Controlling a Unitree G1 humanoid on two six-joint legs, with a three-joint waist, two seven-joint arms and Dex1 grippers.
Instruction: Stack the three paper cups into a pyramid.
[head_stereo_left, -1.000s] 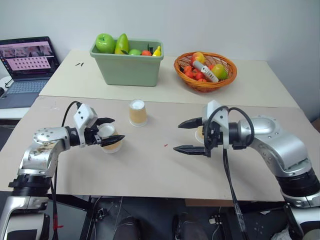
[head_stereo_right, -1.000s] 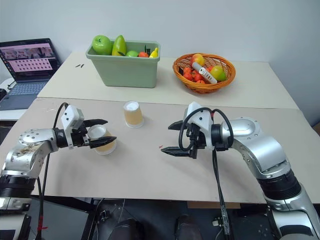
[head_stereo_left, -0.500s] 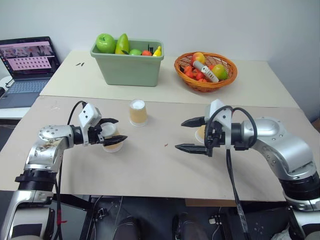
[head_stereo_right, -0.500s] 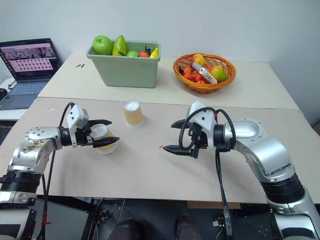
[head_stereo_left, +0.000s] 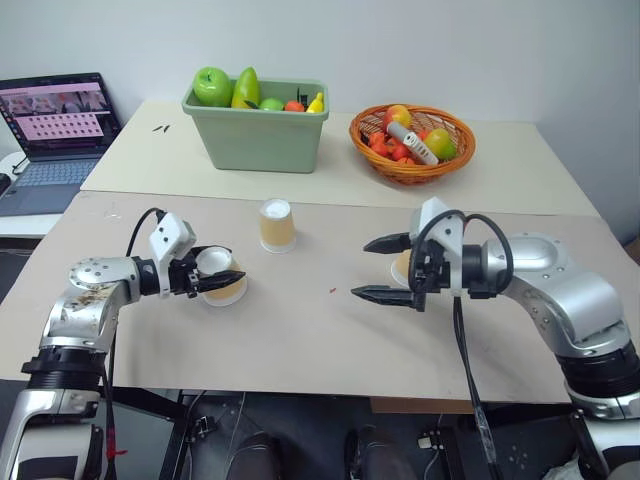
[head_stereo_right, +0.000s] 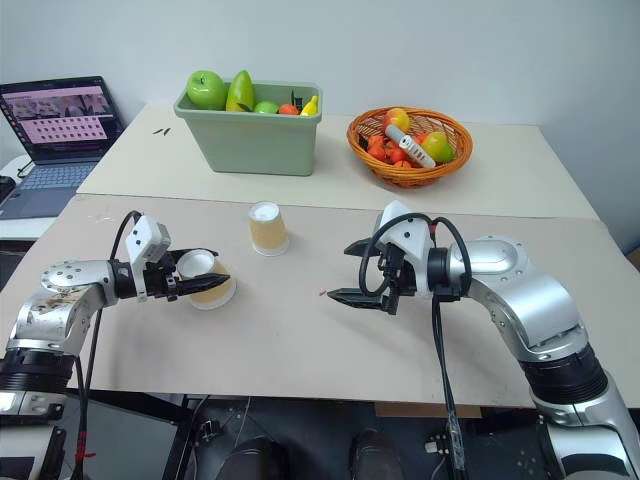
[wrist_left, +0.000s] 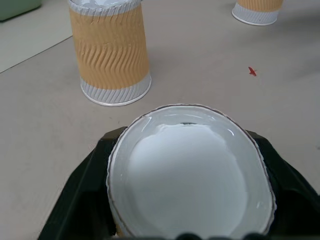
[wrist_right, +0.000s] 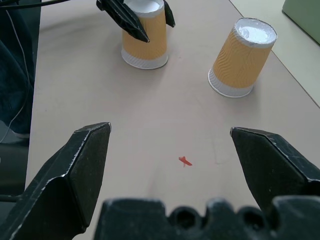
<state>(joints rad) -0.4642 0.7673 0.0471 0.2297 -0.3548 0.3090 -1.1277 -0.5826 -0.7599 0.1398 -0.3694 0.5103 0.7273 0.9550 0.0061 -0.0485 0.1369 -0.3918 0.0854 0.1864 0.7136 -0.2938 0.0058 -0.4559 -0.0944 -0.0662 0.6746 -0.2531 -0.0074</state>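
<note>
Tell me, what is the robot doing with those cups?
It is getting ready to stack paper cups. Its left gripper has its jaws closed on one upside-down cup on the table. A second cup stands apart in the middle. The right gripper has its jaws wide open and holds nothing, with a third cup just behind it.

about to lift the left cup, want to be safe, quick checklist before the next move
1. Left tool closed on left cup: ok, fingers press both sides.
2. That cup inverted, base up: ok.
3. Middle cup inverted on table, apart from the left cup: ok.
4. Third cup free: ok, stands on its own behind right tool.
5. Right tool open, holding nothing: ok.
6. Pyramid started: not ok, no cups stacked yet.
</note>
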